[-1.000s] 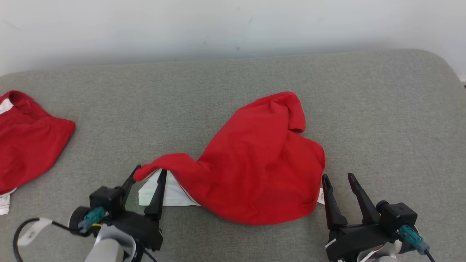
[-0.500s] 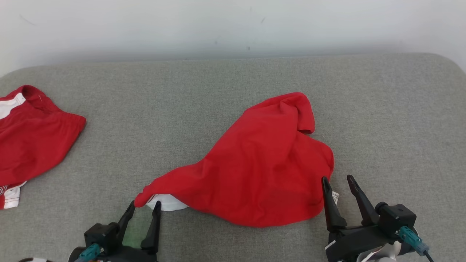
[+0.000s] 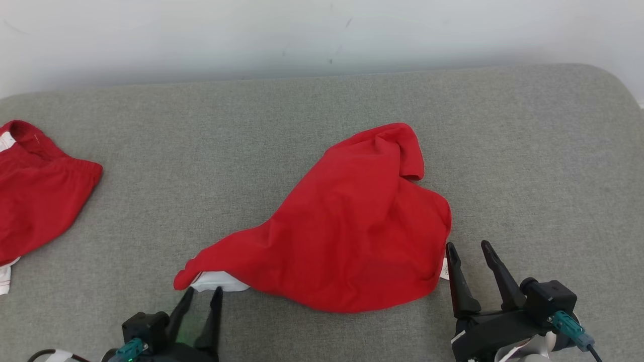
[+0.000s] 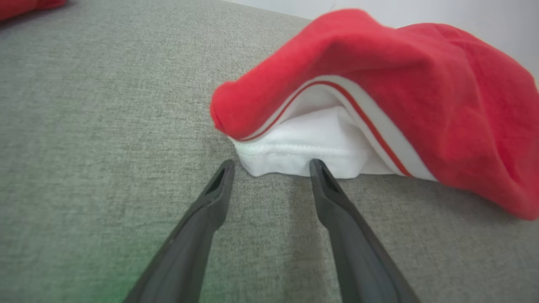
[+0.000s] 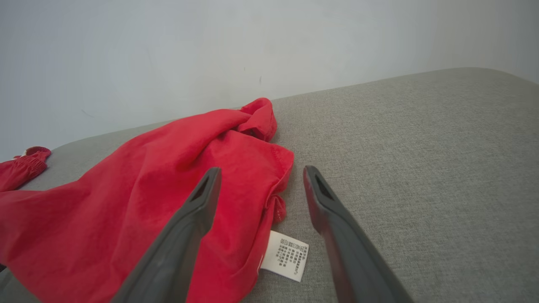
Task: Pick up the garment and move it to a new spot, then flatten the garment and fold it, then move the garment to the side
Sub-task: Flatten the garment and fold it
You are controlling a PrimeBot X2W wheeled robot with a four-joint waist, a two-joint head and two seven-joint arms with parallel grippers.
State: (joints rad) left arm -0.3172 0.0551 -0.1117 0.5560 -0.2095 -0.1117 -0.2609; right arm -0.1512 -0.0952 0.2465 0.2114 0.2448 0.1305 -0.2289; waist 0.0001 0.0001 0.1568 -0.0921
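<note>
Red and loosely crumpled, the garment [image 3: 352, 236] lies on the grey upholstered surface [image 3: 201, 151], spread between the two grippers. Its pointed near corner ends just ahead of the left gripper [image 3: 204, 290]. There a white hem [image 4: 294, 158] with a thin red stripe peeks out from under the red cloth, right at that gripper's fingertips. Whether the tips touch the hem cannot be told. Those two dark fingers stand apart with only bare upholstery between them. The garment's other edge reaches the right gripper [image 3: 468, 246], whose fingers are also spread wide and hold nothing. One finger lies along the red edge, the other over plain grey fabric. A white care label [image 5: 285, 255] printed with small text sticks out from the seam between these fingers, flat on the surface. Well beyond the left gripper's outer side lies a second red garment [image 3: 40, 196]. A pale wall [image 3: 302, 35] rises behind the surface's far edge.
</note>
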